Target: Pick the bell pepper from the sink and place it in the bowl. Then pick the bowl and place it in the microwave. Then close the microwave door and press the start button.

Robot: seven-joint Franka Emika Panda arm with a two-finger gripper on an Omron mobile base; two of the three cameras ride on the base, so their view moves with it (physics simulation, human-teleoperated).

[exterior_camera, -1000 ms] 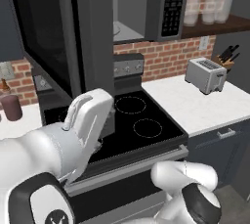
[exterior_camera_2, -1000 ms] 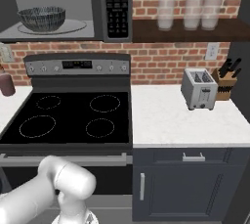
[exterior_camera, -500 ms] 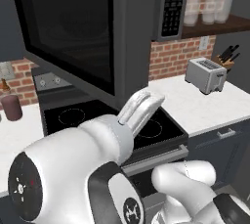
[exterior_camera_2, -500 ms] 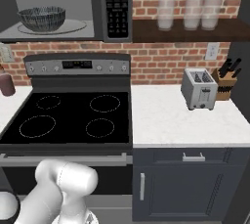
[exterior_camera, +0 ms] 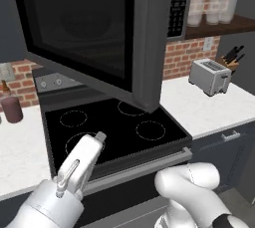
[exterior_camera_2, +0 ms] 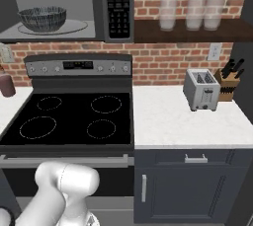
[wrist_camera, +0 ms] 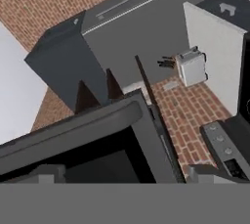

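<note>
The microwave (exterior_camera_2: 118,3) hangs over the stove, and its light cavity holds a grey ribbed bowl (exterior_camera_2: 43,18) on the turntable. I cannot see the bell pepper, and the sink is out of view. The microwave door (exterior_camera: 84,28) stands swung out, its dark glass facing the left base view and its free edge near the middle of that picture. My gripper (exterior_camera: 101,136) is low over the front of the cooktop, below the door and apart from it, pointing up. In the hand view the fingertips (wrist_camera: 46,173) sit wide apart, so the gripper (wrist_camera: 126,175) is open and holds nothing.
A black cooktop (exterior_camera_2: 74,119) lies under the microwave. On the white counter (exterior_camera_2: 173,126) to its right stand a silver toaster (exterior_camera_2: 201,89) and a knife block (exterior_camera_2: 230,74). Glasses (exterior_camera_2: 190,8) line the shelf. A brown canister (exterior_camera: 11,108) stands left of the stove.
My arm has swung across the left base view, and its hand now sits lower and further left. The door's free edge stands further right than a second ago. The bowl has not moved.
</note>
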